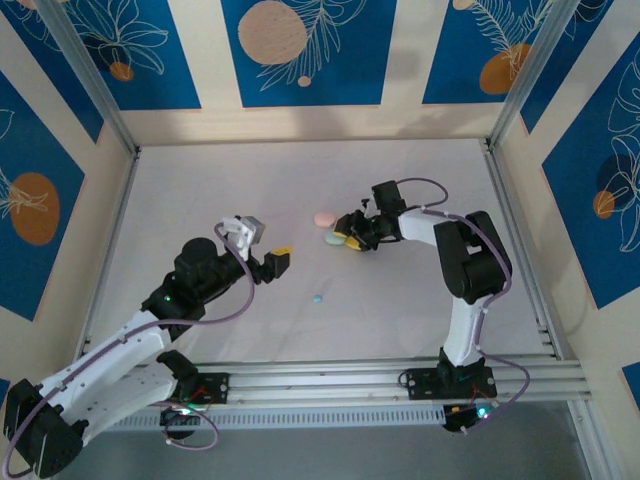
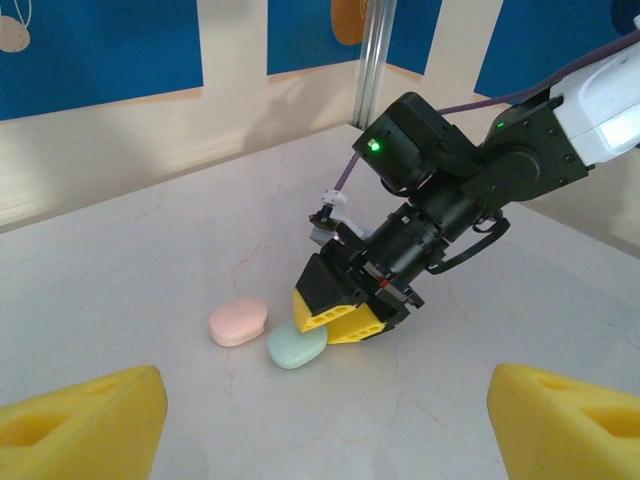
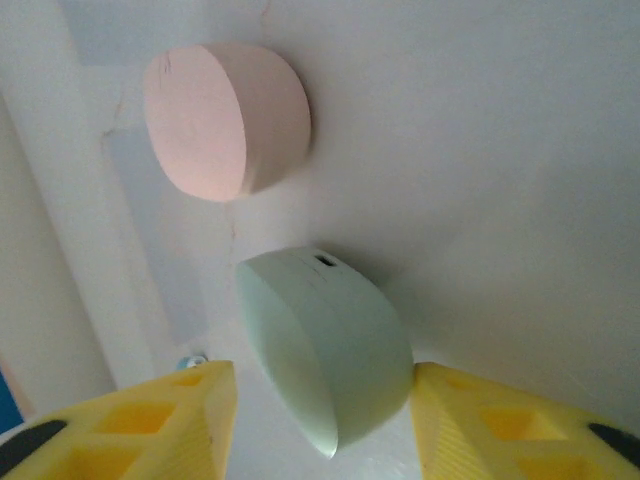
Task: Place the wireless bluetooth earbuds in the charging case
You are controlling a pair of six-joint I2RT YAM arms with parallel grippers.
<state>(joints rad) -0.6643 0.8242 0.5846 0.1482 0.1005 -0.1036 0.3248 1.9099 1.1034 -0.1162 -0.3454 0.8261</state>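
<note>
charging case (image 3: pixel 330 350) in pale mint sits between the right gripper's (image 1: pixel 348 240) parted yellow fingers (image 3: pixel 150 425), straddled, not clenched. pink case (image 3: pixel 225 120) lies just beside it, upper left of the wrist view. tiny light blue earbud (image 1: pixel 318 298) lies alone on the table (image 1: pixel 200 190), lower centre, apart from both cases. left gripper (image 2: pixel 325 430) hangs spread wide, empty.

Pink charging case (image 2: pixel 238 322): pale matte pink, plain
Mint charging case (image 2: pixel 297 348): pale mint green, one small dark slot
Earbud (image 1: pixel 318 298): light blue
Right gripper (image 2: pixel 340 318): black body, yellow tips, green light behind
Left gripper (image 1: pixel 280 258): black, yellow tips
Cables (image 1: pixel 232 312): purple
Table (image 1: pixel 200 190): off-white, faint grey veining
Wall panels (image 1: pixel 300 50): deep blue and cream stripes, white line-drawn leaves, orange and peach discs
</note>
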